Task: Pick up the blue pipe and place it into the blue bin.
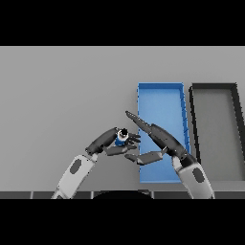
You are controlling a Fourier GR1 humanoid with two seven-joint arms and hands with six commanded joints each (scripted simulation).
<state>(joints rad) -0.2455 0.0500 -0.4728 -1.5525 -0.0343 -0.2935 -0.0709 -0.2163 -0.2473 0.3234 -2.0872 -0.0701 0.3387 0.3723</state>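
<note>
The blue pipe [121, 138] is a short blue piece with a dark end, just left of the blue bin [161, 96]. My left hand [109, 139] is curled round it, fingers and thumb closing on its sides. Whether the pipe rests on the table or is lifted I cannot tell. My right hand [159, 139] lies over the bin's lower left part, its fingers straight and pointing up-left toward the pipe, thumb spread below; it holds nothing.
A dark grey bin [235, 129] stands right of the blue bin, side by side with it. Both are long trays running away from me on the grey table [62, 91].
</note>
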